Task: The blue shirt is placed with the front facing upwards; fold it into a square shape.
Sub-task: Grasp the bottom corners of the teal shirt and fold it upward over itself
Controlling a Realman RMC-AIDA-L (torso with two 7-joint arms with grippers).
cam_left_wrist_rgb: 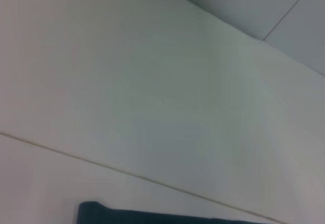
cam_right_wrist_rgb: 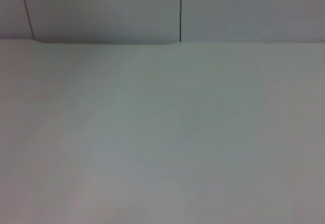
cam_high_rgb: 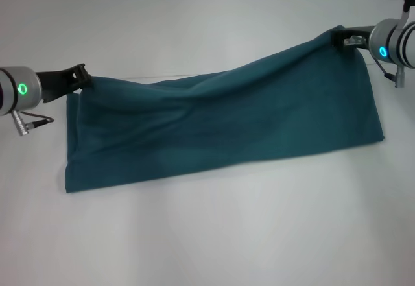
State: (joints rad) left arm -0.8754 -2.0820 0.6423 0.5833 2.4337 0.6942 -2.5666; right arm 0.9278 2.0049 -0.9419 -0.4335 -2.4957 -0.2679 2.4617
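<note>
Already the blue shirt (cam_high_rgb: 220,130) hangs as a long folded band between the two arms, its upper edge lifted and its lower edge resting on the white tabletop (cam_high_rgb: 214,240); no print, collar or sleeves show from the head view, so it seems doubled over on itself. At the band's left end, the left end effector (cam_high_rgb: 81,76) is pinched on the upper corner of the cloth. The right end effector (cam_high_rgb: 343,39) grips the opposite upper corner at the right end, held higher and farther back than the left, so the top edge slopes upward toward it and sags a little in the middle with soft creases running along the fabric. Holding both top corners keeps the band stretched along its length, which is probably meant to let the raised edge be carried over or laid down flat without bunching. The left wrist view catches only a dark sliver of the shirt (cam_left_wrist_rgb: 152,215) against pale tabletop; the right wrist view shows bare surface and a wall. Judging by the long shape, at least one further fold across the length is needed to reach a square.
</note>
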